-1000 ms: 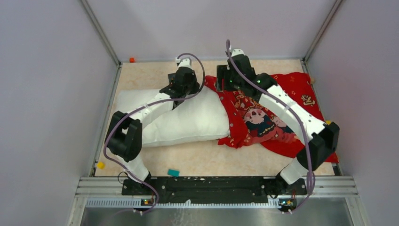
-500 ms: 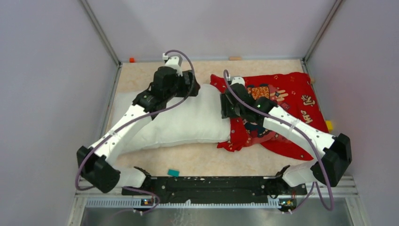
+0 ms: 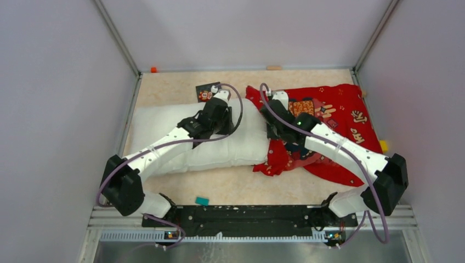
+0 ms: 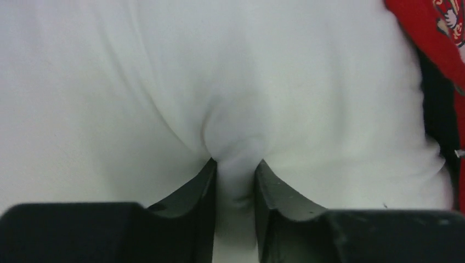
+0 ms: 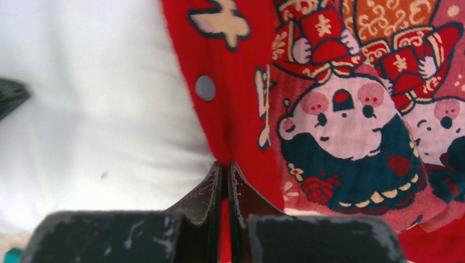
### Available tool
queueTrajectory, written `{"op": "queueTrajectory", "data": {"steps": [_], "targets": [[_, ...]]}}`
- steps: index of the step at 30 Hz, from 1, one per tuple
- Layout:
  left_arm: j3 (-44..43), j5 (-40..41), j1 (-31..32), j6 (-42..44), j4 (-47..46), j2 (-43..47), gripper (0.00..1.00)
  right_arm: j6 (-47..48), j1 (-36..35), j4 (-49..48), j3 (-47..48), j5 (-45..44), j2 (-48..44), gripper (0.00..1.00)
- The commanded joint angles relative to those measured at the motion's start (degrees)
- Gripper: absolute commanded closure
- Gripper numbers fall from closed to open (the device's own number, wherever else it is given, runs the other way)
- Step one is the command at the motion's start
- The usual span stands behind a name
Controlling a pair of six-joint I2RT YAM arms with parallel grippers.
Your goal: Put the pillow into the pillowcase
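The white pillow (image 3: pixel 159 118) lies across the left half of the table, its right end against the red printed pillowcase (image 3: pixel 340 109). My left gripper (image 3: pixel 219 123) presses down into the pillow's right part. In the left wrist view, the left gripper (image 4: pixel 236 164) pinches a fold of pillow (image 4: pixel 164 82) fabric between its fingers, with the pillowcase (image 4: pixel 433 33) at the top right. My right gripper (image 3: pixel 272 134) sits at the case's left edge. In the right wrist view, the right gripper (image 5: pixel 226 167) is shut on the red hem of the pillowcase (image 5: pixel 340 137), beside the pillow (image 5: pixel 82 109).
A small dark printed patch (image 3: pixel 205 93) lies behind the pillow. Small blocks sit about: teal (image 3: pixel 202 201), yellow (image 3: pixel 117 192), orange (image 3: pixel 154 69), another yellow (image 3: pixel 383 146). Grey walls close in the table on three sides.
My left gripper opened, came back from the pillow's far edge and closed on a fold of it. My right gripper shut on the pillowcase's hem.
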State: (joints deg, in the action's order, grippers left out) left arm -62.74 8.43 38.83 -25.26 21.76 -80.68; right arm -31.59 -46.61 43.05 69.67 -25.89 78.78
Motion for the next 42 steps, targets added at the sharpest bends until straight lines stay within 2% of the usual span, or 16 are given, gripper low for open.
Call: {"op": "queueTrajectory", "data": {"steps": [1,3,4,7,10,12,16,19,22,25,28,33,36,42], "targets": [[-0.78,1.21,-0.24,-4.16,-0.71,-3.79,0.82,0.43,-5.5,2.57,10.9,-1.88,0.68,1.0],[-0.14,1.0,-0.31,-6.0,-2.48,-4.57,0.99,0.45,-8.73,2.49,15.09,-1.01,1.63,1.0],[-0.1,0.95,-0.32,-7.05,-3.1,-5.03,1.0,0.3,-10.28,2.02,16.8,-0.01,2.37,1.0],[-1.22,0.39,-0.4,-10.04,-4.61,-6.79,1.0,-0.18,-13.31,-1.1,18.91,3.23,4.8,1.0],[-3.97,1.93,-1.4,-12.96,-3.86,-8.61,1.0,-0.87,-13.44,-4.39,16.67,5.65,6.19,1.0],[-4.89,-0.3,-3.73,-14.99,-4.37,-8.96,1.0,-1.15,-13.36,-5.98,14.08,5.59,5.86,1.0],[-5.55,-1.09,-6.45,-17.84,-5.93,-6.5,1.0,-2.77,-9.19,-9.41,5.72,7.65,5.98,1.0],[-5.21,0.42,-8.25,-18.73,-6.77,-3.96,1.0,-3.02,-8.19,-8.25,3.27,4.52,5.52,1.0],[-3.31,-1.05,-8.96,-18.82,-11.11,-2.87,1.0,-1.2,-8.03,-7.44,7.25,4.59,5.64,1.0],[-3.24,-4.24,-7.93,-20.83,-13.69,-4.98,1.0,0.5,-9.89,-6.11,16.3,5.79,8.28,1.0],[-3.56,-3.16,-5.9,-20.93,-13.16,-7.99,1.0,1.63,-11.75,-4.87,25.21,6.76,11.84,1.0],[2.64,-2.82,-4.3,-21.85,-15.84,-7.48,1.0,1.81,-10.0,-4.93,32.43,8.01,15.09,1.0],[5.48,-3.02,-4.22,-22.2,-16.71,-6.67,1.0,1.93,-8.73,-5.93,31.53,8.23,15.74,1.0],[5.86,-2.66,-4.24,-19.42,-15.62,-4.64,1.0,-0.31,-7.35,-8.29,19.94,8.75,14.73,1.0]]}}
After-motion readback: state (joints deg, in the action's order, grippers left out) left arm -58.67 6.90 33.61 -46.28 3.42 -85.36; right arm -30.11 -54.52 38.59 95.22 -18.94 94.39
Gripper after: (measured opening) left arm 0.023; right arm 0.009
